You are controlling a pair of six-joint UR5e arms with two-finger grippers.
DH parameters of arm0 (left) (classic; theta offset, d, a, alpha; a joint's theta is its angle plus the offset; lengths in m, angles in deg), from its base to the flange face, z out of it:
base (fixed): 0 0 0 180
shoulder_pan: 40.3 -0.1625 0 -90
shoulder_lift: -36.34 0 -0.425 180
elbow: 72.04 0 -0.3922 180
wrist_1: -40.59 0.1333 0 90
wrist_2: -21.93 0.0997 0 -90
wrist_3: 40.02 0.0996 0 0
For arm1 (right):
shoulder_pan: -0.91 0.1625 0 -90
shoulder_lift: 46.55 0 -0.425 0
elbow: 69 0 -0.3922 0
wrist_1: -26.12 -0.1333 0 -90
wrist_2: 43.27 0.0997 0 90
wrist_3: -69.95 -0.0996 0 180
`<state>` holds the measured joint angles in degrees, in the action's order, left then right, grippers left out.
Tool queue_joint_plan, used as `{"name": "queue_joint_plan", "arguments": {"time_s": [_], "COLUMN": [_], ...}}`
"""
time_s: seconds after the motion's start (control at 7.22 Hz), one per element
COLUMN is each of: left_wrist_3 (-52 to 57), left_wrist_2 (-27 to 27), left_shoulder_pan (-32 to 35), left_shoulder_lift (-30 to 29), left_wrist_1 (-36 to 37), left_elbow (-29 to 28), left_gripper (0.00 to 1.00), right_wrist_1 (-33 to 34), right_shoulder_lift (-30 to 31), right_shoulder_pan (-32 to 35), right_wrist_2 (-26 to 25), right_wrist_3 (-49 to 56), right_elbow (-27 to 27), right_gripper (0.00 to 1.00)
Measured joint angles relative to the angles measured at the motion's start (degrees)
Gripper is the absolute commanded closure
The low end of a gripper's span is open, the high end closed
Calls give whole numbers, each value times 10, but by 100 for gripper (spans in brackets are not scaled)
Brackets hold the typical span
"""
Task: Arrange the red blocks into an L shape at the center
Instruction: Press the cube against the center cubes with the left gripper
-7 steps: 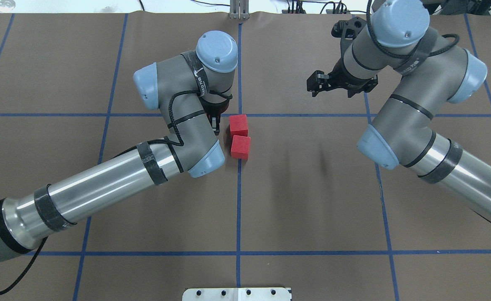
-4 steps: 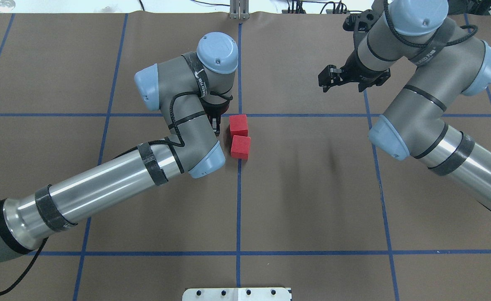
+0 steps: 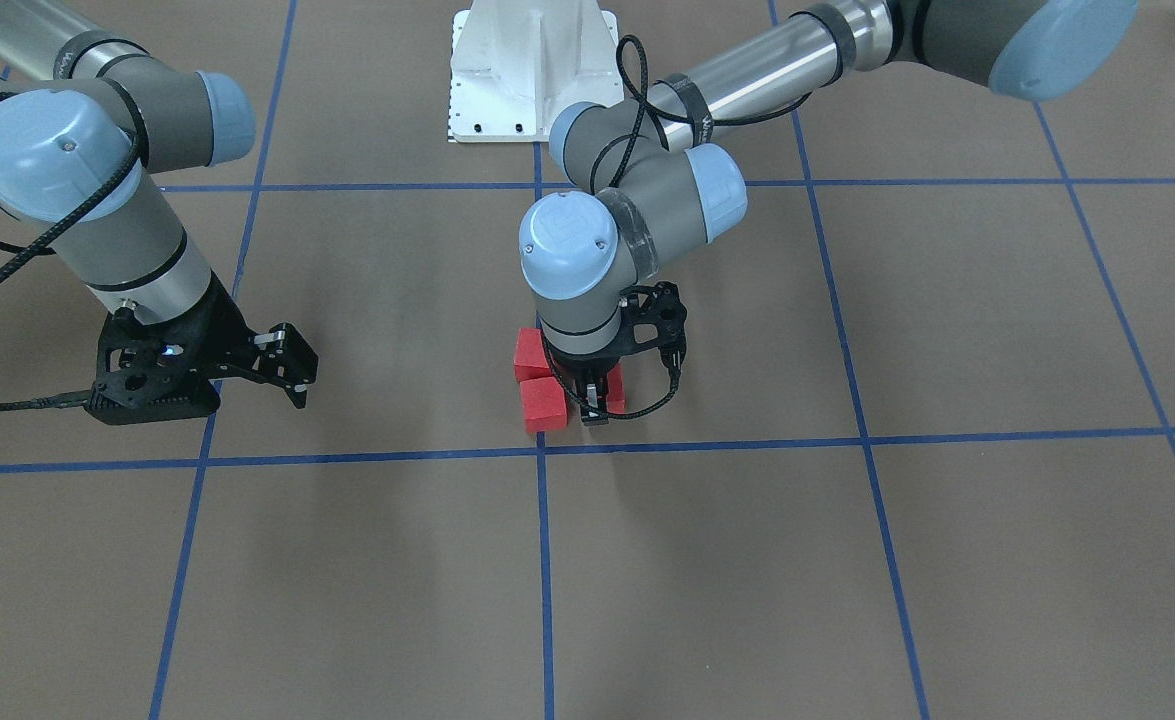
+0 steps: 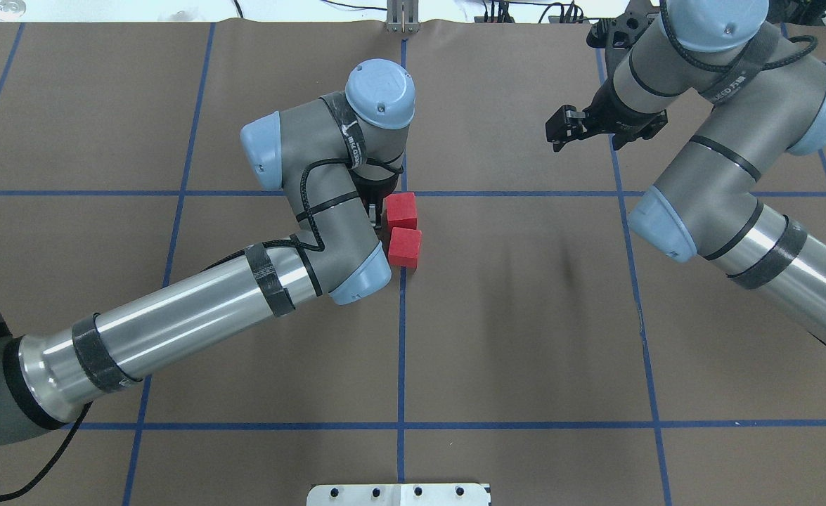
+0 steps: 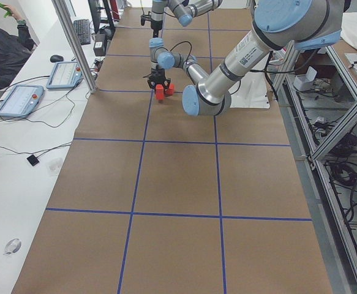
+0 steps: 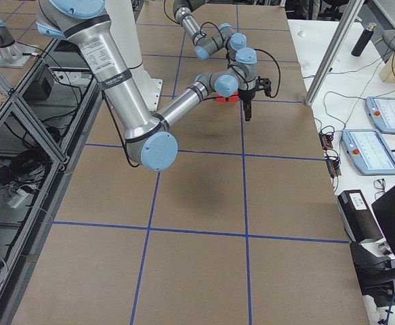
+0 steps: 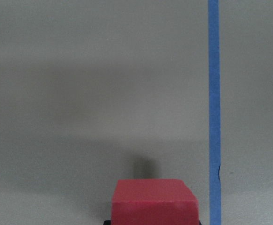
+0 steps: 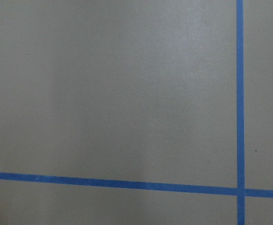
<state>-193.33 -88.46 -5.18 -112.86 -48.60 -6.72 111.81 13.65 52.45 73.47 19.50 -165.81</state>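
Two red blocks [image 4: 401, 209] [image 4: 405, 246] lie touching in a column on the brown surface, just on the robot's side of the center tape crossing [image 4: 403, 193]. They also show in the front view [image 3: 530, 352] [image 3: 544, 403]. My left gripper [image 3: 592, 403] points straight down, shut on the third red block [image 3: 615, 386], which it holds low beside the block [image 3: 544, 403] nearest the crossing [image 3: 540, 447]. The left wrist view shows this block [image 7: 155, 202] at the bottom edge. In the overhead view my wrist hides it. My right gripper [image 4: 569, 131] is open and empty, far to the right.
The white bolted base [image 4: 398, 494] sits at the robot's edge of the table. My left forearm [image 4: 195, 313] lies low across the left half. An operator's desk with tablets [image 5: 25, 98] runs along the far side.
My left gripper has shifted a little to the right, closer to the two lying blocks. My right arm has drawn back to the right and toward the far edge.
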Motion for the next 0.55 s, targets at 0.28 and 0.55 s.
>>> {"name": "queue_joint_plan", "arguments": {"time_s": [0.28, 0.55], "left_wrist_3": [-1, 1], "left_wrist_2": [0, 0], "left_shoulder_pan": [-1, -1], "left_shoulder_lift": [-4, -7], "left_wrist_1": [-3, -3], "left_elbow": [-5, -5], "left_gripper": [100, 100], "right_wrist_1": [0, 0], "right_shoulder_lift": [0, 0], "right_shoulder_pan": [2, 2], "right_wrist_2": [0, 0], "right_wrist_3": [0, 0], "right_elbow": [0, 0], "right_gripper": [1, 1]}}
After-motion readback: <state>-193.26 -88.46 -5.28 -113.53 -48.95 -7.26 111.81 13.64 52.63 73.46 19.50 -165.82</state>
